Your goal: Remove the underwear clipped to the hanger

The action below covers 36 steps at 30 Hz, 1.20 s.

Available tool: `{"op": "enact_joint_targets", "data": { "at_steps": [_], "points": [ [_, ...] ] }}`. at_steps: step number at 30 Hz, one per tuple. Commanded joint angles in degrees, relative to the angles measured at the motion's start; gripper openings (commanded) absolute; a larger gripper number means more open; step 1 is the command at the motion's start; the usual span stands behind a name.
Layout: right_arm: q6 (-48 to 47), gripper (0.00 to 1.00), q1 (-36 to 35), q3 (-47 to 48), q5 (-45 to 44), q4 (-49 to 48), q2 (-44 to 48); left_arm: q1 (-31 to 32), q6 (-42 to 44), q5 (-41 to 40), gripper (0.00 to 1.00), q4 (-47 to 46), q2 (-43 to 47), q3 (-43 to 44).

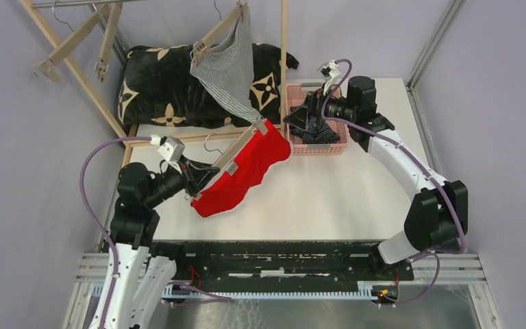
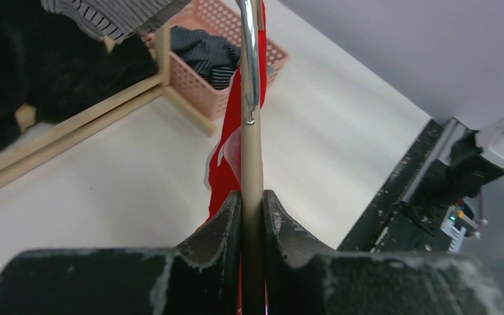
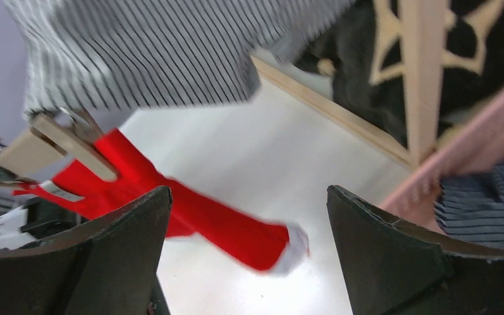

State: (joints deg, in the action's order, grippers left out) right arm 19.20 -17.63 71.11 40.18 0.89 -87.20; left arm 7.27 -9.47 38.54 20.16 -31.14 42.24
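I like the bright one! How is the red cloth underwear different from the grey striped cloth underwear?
The red cloth underwear is held up over the white table; the grey striped underwear hangs high. Red's wooden hanger sits clamped in the left gripper; no gripper holds grey's. Both are clipped to hangers.

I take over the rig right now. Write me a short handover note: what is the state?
Left gripper: jaws shut on the wooden hanger that carries the red underwear.
Right gripper: open, empty, over the pink basket.
Done: the navy underwear lies in the basket.
Left: the red is still clipped; the grey underwear hangs clipped at the back.
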Motion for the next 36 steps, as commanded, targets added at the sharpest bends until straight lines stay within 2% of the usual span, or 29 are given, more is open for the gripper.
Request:
{"op": "enact_joint_targets", "data": {
  "at_steps": [1,4,10,13,20,25,30,36],
  "points": [
    [5.56,0.96,-0.21,4.77,13.80,-8.42,1.36,0.11,-3.99,11.82,0.03,-10.40,0.11,-1.29],
    [8.01,0.96,-0.21,5.36,17.04,-11.17,2.44,0.11,-6.24,14.93,0.03,-13.58,-0.05,-3.19],
    [8.28,0.97,-0.26,4.33,16.76,-12.19,4.80,0.16,-7.91,11.21,0.03,-11.23,0.92,-4.37],
    [9.38,0.97,-0.30,3.59,17.66,-13.27,4.60,0.17,-8.37,12.45,0.03,-12.19,1.65,-5.73],
    [19.24,0.97,-0.97,0.19,23.37,-28.20,4.50,0.18,-10.22,14.83,0.03,-16.62,-0.23,-4.98],
    [18.54,0.97,-2.04,0.30,25.28,-28.13,4.10,0.14,-14.81,17.71,0.03,-24.29,-1.56,-6.60],
    [18.12,0.88,-3.77,0.64,25.80,-27.12,3.31,0.16,-15.68,17.39,0.03,-25.92,-2.82,-6.57],
    [14.52,0.85,-6.14,0.56,25.40,-23.42,2.62,0.12,-17.58,17.30,0.03,-29.28,-3.32,-7.39]
  ]
}}
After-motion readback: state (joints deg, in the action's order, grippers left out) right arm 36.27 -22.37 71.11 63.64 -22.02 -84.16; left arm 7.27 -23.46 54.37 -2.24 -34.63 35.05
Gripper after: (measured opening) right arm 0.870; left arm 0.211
